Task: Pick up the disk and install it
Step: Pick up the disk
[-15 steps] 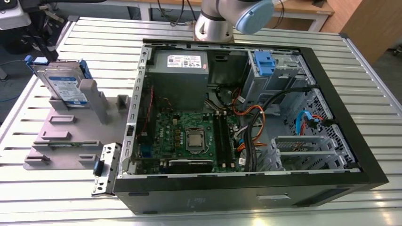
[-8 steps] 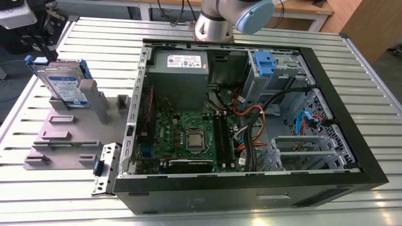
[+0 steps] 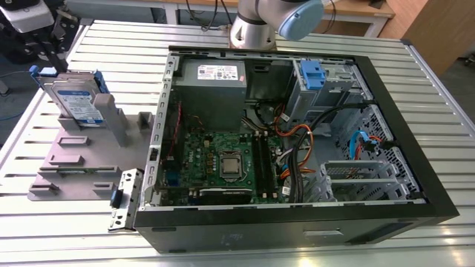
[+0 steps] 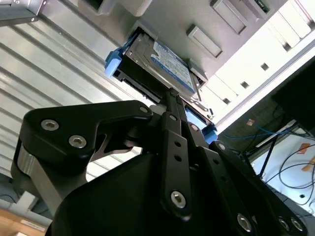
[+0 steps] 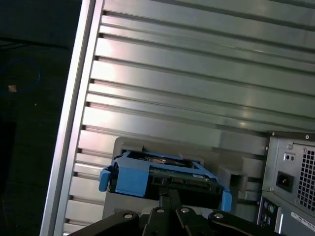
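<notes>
Here the disk (image 3: 74,103) stands on end in the stand (image 3: 74,161), blue end upward.

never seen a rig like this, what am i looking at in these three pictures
This is one robot arm with a gripper at its end. The exterior view comes from a camera off the arm, over a slatted metal table. On it lie an open computer case and, toward that view's left, a grey stand. The disk, a silver drive with blue rails, stands upright in that stand. Both wrist views come from cameras on the arm; they look past the gripper at the disk just ahead. Whether it grips the disk I cannot tell.
</notes>
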You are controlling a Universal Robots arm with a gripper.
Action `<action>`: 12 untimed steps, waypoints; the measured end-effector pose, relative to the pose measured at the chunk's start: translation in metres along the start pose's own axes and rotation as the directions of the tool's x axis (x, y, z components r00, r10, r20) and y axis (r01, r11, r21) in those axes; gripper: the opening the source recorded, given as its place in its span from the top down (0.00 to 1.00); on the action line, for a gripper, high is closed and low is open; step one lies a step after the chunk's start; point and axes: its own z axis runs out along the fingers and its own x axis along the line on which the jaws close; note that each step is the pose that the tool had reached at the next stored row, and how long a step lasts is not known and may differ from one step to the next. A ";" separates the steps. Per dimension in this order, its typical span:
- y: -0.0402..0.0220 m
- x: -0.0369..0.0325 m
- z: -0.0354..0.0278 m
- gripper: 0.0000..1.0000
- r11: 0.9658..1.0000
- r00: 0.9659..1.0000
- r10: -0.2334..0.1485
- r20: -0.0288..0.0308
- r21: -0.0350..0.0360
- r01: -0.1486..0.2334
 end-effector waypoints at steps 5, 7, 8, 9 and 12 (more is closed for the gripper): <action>0.0000 0.0000 0.0002 0.89 0.996 0.996 -0.090 -0.002 -0.002 0.090; 0.0000 0.0000 0.0003 0.89 0.992 0.992 -0.123 -0.003 -0.002 0.123; 0.0000 0.0000 0.0003 0.89 0.992 0.992 -0.127 -0.003 -0.002 0.127; 0.0000 0.0000 0.0003 0.89 0.992 0.992 -0.128 -0.004 -0.002 0.128; 0.0000 0.0000 0.0002 0.89 0.992 0.992 -0.128 -0.004 -0.002 0.128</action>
